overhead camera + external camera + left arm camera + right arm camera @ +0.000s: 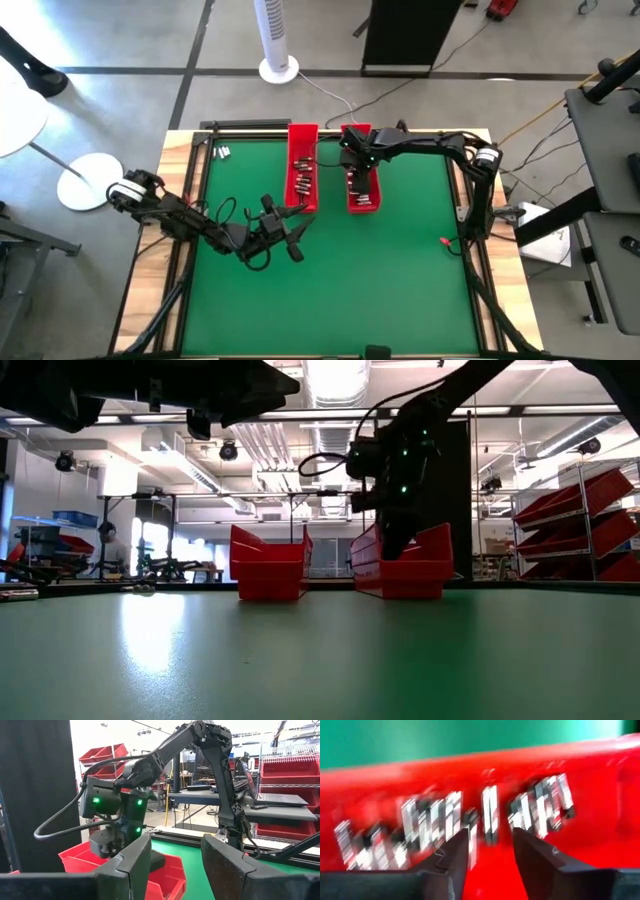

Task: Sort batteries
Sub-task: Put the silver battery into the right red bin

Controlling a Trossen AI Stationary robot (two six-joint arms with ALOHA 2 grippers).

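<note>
Here the right gripper [487, 851] reaches down into the right red tray [364, 203], fingers spread apart and empty, poised just above the batteries [490, 815] lying along the tray floor. More batteries [301, 180] lie in the left red tray [302, 135]. The left gripper [296, 236] hovers over bare green mat [380, 280] near that tray's near end, fingers parted, holding nothing.

Right end effector [487, 852] parted (left end effector [175, 865] likewise).
</note>
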